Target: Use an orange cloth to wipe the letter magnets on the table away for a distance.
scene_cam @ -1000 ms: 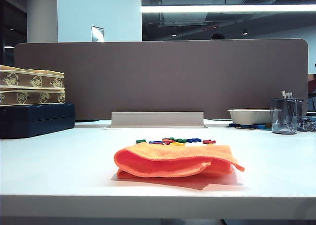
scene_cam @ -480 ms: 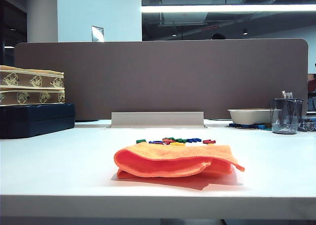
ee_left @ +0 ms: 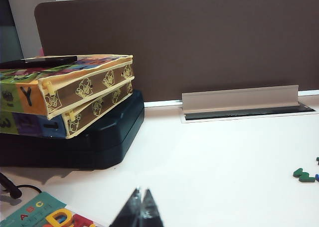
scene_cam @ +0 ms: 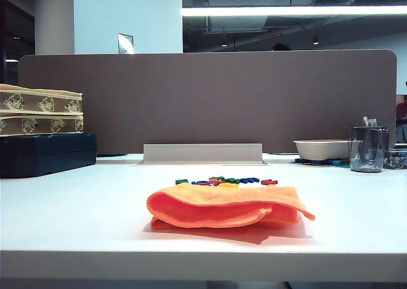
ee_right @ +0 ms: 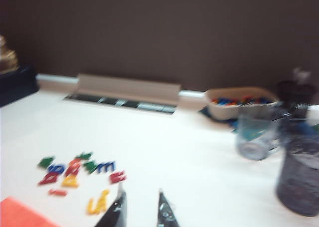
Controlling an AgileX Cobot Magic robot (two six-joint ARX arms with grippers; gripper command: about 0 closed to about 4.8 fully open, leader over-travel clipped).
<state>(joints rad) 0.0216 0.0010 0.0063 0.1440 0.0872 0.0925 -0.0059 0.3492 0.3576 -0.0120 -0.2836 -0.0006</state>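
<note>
I see the table (scene_cam: pixel 76 219) as a wide white top running back to the brown divider panel (scene_cam: pixel 210 98). At far left of the exterior view sits a dark case (scene_cam: pixel 48 152) with two patterned boxes (scene_cam: pixel 41 110) stacked on it. The orange cloth (scene_cam: pixel 226 206) lies folded near the front edge, centre. The letter magnets (scene_cam: pixel 226 181) lie in a loose cluster on the table just behind the cloth, touching it or nearly so; I cannot tell which. To the right, near the divider, stand a shallow white tray (scene_cam: pixel 321 149) and a smoky clear cup (scene_cam: pixel 369 148).

Neither arm shows in the exterior view. The left gripper (ee_left: pixel 140 207) is held up and back, well short of the dark case, tips pressed together, holding nothing. The right gripper (ee_right: pixel 139 207) is held high and back, well away from the magnets, fingers slightly apart, empty; that frame is blurred.
</note>
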